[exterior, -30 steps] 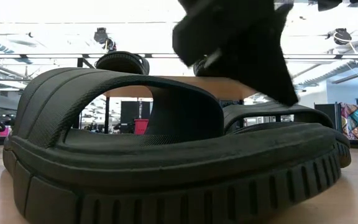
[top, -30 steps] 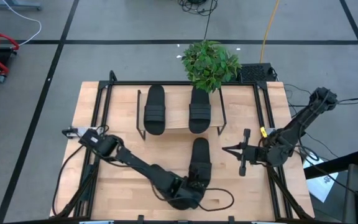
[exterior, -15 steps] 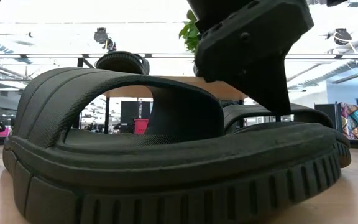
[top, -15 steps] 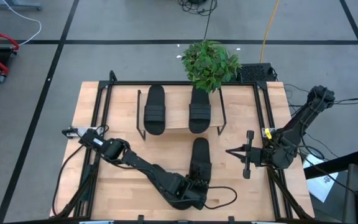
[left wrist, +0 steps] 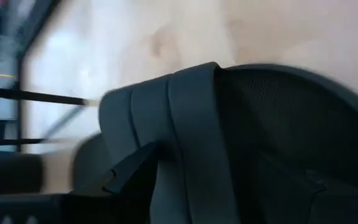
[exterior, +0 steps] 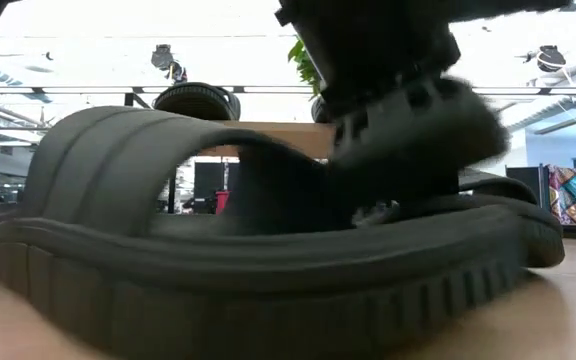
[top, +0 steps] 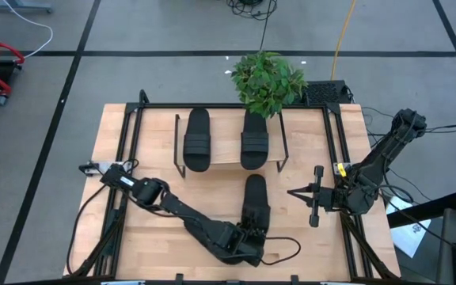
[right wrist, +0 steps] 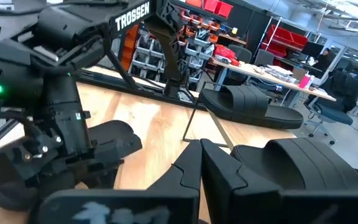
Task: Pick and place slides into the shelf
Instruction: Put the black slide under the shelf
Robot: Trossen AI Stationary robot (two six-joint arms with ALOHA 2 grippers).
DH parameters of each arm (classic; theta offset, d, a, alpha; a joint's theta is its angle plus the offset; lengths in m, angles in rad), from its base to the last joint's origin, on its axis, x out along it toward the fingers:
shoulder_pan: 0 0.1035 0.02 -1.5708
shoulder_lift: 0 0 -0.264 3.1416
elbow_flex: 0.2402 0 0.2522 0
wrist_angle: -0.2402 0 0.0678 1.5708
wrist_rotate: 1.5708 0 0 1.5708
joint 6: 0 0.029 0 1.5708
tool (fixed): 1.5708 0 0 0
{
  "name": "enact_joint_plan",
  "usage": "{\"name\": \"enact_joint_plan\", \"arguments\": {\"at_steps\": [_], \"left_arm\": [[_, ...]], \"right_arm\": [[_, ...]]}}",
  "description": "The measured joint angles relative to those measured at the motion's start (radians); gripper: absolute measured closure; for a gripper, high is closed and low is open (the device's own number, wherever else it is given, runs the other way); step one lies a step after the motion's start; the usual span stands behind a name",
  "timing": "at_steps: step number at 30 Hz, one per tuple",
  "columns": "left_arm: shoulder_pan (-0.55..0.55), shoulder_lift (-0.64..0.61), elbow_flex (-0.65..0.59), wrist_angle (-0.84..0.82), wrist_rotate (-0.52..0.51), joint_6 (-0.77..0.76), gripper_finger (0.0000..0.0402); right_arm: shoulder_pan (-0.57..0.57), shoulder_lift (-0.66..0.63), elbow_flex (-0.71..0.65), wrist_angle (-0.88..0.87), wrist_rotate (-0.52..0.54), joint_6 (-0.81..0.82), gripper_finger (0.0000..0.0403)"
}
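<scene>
One black slide lies on the tabletop, its length running from near to far; in the low view a second slide, lying crosswise nearer the camera, fills the picture. My left gripper slants down at its near end, open, its fingers at the ribbed strap. Two more slides lie soles down, side by side, on the plank top of the shelf. My right gripper hangs shut over the table's right side, holding nothing. My left gripper comes at the slide from the near side, slanting down. One finger lies against the outer face of the strap by its edge; the other seems to reach under the strap, but blur hides it. The sole stays on the table.
A potted plant stands behind the shelf at the far edge. Black frame rails run along the table's left, right and far sides. A loose cable loops on the wood beside my left gripper. Bare wood lies at the near left.
My left gripper has sunk toward the slide and tipped further down, its fingers keeping the same gap. In the low view it has come down from above the strap onto the slide, and the crosswise slide has shifted a little and now shows blurred.
</scene>
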Motion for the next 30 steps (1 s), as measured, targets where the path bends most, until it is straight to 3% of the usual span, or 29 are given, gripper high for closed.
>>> {"name": "enact_joint_plan", "arguments": {"at_steps": [4, 7, 14, 17, 22, 30], "left_arm": [[0.014, 0.0, -0.005, -0.019, -0.084, 0.054, 0.0162], [0.019, -0.01, -0.005, -0.015, -0.121, 0.094, 0.0198], [0.055, -0.016, -0.004, -0.016, -0.016, 0.09, 0.038], [0.06, -0.018, -0.004, -0.031, -0.006, 0.079, 0.0389], [0.034, -0.021, -0.004, -0.059, -0.071, 0.086, 0.04], [0.005, -0.038, -0.004, -0.06, -0.005, 0.016, 0.0394]], "right_arm": [[0.0, 0.0, 0.0, 0.0, -0.002, 0.001, 0.0403], [0.0, 0.0, 0.0, 0.0, -0.002, -0.001, 0.0403], [0.0, 0.0, 0.0, -0.004, -0.003, -0.005, 0.0403], [0.0, 0.0, 0.0, -0.005, -0.006, -0.005, 0.0403], [0.0, 0.0, 0.0, -0.005, -0.006, -0.005, 0.0403], [0.0, 0.0, 0.0, -0.005, -0.008, 0.002, 0.0403]]}}
